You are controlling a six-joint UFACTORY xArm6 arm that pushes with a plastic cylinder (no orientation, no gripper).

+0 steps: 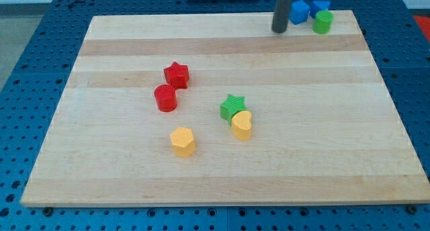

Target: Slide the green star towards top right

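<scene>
The green star (232, 107) lies a little right of the board's middle, touching a yellow heart-shaped block (242, 125) just below and to its right. My tip (279, 30) stands near the view's top edge of the board, far above and to the right of the green star, just left of a blue block (299, 11). The rod rises out of the view's top.
A red star (177, 74) and a red cylinder (165, 98) sit left of the middle. A yellow hexagon (182, 141) lies lower left of the green star. At the top right corner are two blue blocks, the second (320, 7) behind a green cylinder (323, 21). The wooden board (101, 170) rests on a blue pegboard.
</scene>
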